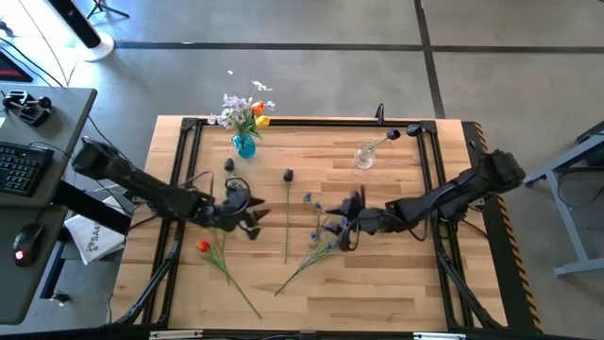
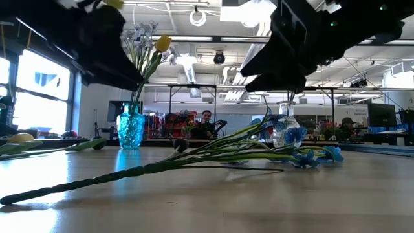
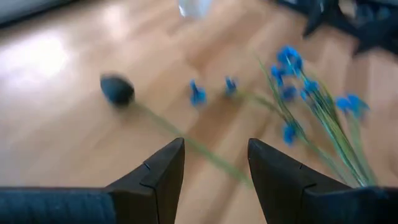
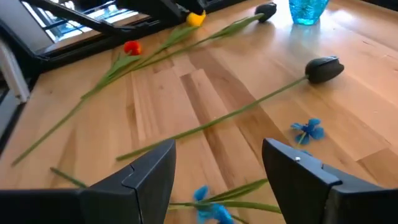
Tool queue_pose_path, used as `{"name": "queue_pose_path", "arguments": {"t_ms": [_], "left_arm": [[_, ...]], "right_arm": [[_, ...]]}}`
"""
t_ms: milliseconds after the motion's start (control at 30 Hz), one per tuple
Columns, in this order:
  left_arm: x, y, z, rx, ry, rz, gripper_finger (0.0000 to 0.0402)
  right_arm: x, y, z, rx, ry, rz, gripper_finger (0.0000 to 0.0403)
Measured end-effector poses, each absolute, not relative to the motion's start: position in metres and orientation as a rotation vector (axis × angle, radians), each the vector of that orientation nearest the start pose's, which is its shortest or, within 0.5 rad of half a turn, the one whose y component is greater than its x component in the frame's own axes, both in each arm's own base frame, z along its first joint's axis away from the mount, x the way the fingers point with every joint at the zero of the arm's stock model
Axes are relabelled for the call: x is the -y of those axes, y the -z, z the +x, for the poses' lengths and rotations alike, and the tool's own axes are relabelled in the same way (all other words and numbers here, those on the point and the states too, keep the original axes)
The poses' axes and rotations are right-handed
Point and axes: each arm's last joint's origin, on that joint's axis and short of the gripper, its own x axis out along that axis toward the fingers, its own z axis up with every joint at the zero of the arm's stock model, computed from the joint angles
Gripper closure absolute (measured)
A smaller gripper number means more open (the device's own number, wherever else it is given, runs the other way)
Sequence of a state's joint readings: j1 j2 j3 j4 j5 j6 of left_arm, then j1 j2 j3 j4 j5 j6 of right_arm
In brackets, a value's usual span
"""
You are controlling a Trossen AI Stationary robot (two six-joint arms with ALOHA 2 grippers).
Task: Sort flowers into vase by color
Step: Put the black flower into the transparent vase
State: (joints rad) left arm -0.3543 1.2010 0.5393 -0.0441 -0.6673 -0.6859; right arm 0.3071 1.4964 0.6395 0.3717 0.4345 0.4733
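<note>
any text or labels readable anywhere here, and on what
"SA": only these large dark letters can be made out on the white box on the floor left of the table; the rest is cut off.
Keyboard keys on the side desk: too small to read.
Nothing readable on the blue vase or the clear vase.

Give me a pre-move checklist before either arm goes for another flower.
1. Left gripper empty, jaws apart: ok.
2. Right gripper empty, jaws apart: ok.
3. Blue vase upright, already holding flowers: ok.
4. Clear vase upright: ok; which flower is in it: cannot tell.
5. Loose flowers apart for a clean grasp: dark-headed flower lies alone: ok; blue flowers overlap in a bunch under the right gripper: not ok.
6. Red flower within the left arm's reach: looks ok, close by its gripper.
</note>
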Motion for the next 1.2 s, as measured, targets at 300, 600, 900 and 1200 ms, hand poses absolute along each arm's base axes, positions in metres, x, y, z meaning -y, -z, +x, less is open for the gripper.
{"name": "queue_pose_path", "arguments": {"t_ms": [300,600,900,1200], "left_arm": [[0.038,-0.155,0.275,-0.511,-0.648,-0.277,0.0239],[0.007,-0.131,0.323,-0.699,-0.752,-0.288,0.0239],[-0.007,-0.113,0.341,-0.898,-0.741,-0.366,0.0246],[-0.005,-0.117,0.341,-0.916,-0.678,-0.357,0.0392]], "right_arm": [[-0.067,-0.175,0.284,-0.398,0.266,0.286,0.0167],[-0.068,-0.176,0.285,-0.393,0.242,0.269,0.0167],[-0.068,-0.177,0.285,-0.391,0.235,0.253,0.0167],[-0.068,-0.177,0.285,-0.393,0.226,0.232,0.0167]]}}
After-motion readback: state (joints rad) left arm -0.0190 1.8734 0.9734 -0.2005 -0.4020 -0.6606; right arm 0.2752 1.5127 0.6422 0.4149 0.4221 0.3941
